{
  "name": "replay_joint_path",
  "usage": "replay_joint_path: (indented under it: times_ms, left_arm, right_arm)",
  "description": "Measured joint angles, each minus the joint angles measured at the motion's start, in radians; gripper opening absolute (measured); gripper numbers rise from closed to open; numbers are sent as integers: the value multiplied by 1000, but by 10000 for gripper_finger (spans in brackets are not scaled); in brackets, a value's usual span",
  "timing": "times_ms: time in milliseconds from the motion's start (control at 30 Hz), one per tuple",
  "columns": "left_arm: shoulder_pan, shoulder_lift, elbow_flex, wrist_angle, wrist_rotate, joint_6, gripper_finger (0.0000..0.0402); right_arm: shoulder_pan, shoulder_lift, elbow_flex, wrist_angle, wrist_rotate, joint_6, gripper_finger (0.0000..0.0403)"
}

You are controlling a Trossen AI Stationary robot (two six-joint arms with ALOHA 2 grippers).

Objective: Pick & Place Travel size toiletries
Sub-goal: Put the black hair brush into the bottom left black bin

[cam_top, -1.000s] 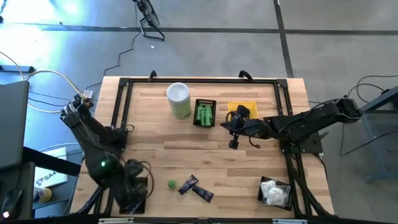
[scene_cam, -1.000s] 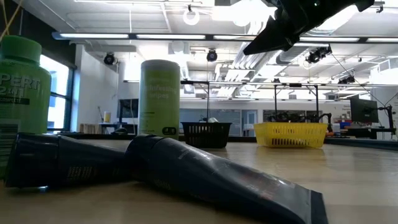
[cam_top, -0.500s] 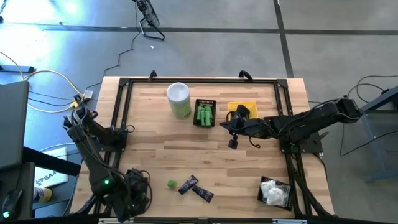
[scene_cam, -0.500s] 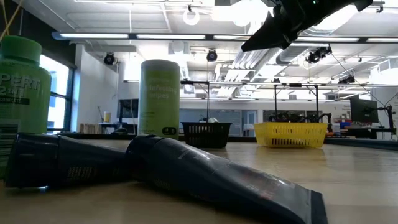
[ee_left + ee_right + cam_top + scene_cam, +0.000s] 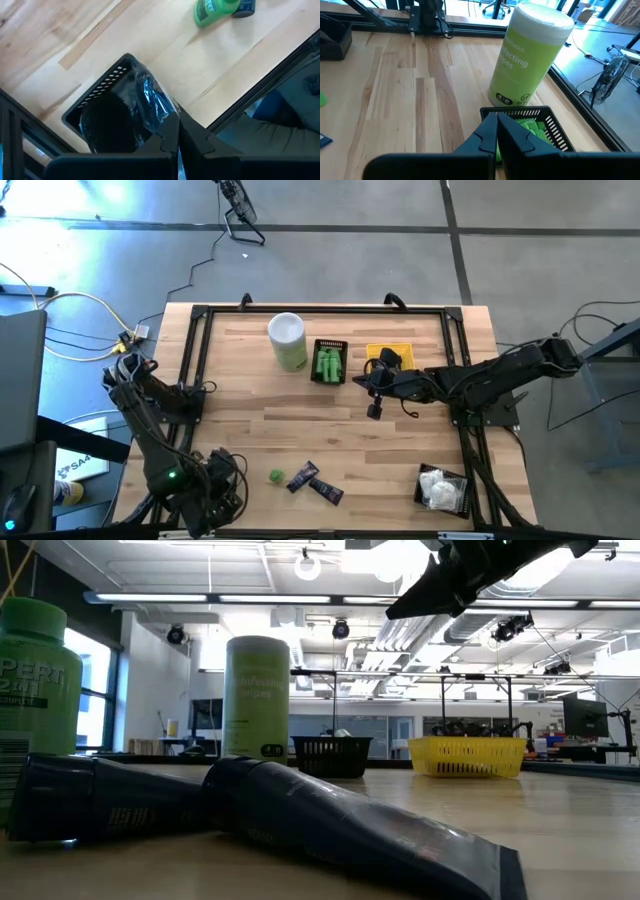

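Two navy tubes (image 5: 315, 481) and a green bottle (image 5: 275, 475) lie at the bench's (image 5: 260, 420) six o'clock edge. The left pincer (image 5: 222, 488) (clenched, empty) hangs at seven o'clock; the right pincer (image 5: 376, 411), likewise clenched, hovers past centre toward two o'clock.

A little green bottle (image 5: 35, 710) standing behind the dark navy tubes (image 5: 300, 815) reads "PERT" and "2 IN 1"; the tall canister (image 5: 530, 55) beyond shows "…ecting …ipes."
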Motion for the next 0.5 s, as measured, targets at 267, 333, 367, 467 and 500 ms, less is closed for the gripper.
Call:
replay_joint_path:
  times_ms: [267,333,367,467,500]
  left_arm:
    - [0,0,-1,-31,73,-50,0]
    - [-1,0,-1,-29,76,-47,0]
    - [-1,0,-1,-29,76,-47,0]
    - [-1,-1,-1,-29,75,-47,0]
    - [-1,-1,-1,-29,75,-47,0]
  right_arm:
    - [0,0,0,0,0,0,5]
    - [0,0,0,0,0,0,5]
    - [0,0,0,0,0,0,5]
    - [0,0,0,0,-1,0,5]
    - [0,0,0,0,-1,0,5]
